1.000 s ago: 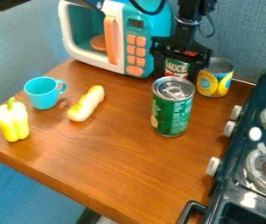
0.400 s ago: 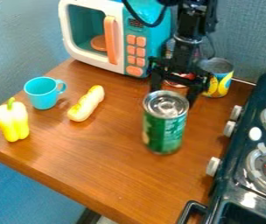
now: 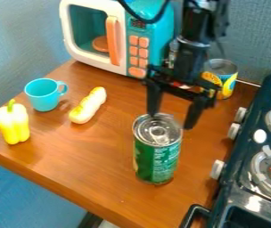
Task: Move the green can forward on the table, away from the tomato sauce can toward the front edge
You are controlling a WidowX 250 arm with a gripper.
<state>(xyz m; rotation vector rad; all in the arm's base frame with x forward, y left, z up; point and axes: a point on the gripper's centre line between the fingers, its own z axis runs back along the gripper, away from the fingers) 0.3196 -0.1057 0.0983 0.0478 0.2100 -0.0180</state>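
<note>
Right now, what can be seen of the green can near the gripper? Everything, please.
The green can is an upright cylinder that looks like metal, its green label bearing pale print. The silvery lid is closed, with a raised rim and a pull tab. It stands on the wooden counter, beside the stove. The gripper hangs open at its far side; one fingertip overlaps the rim in view, but contact cannot be told.

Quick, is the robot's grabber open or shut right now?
Black two-finger gripper: open, fingers spread apart with nothing held between them, right by the top of the green metal can.
</note>
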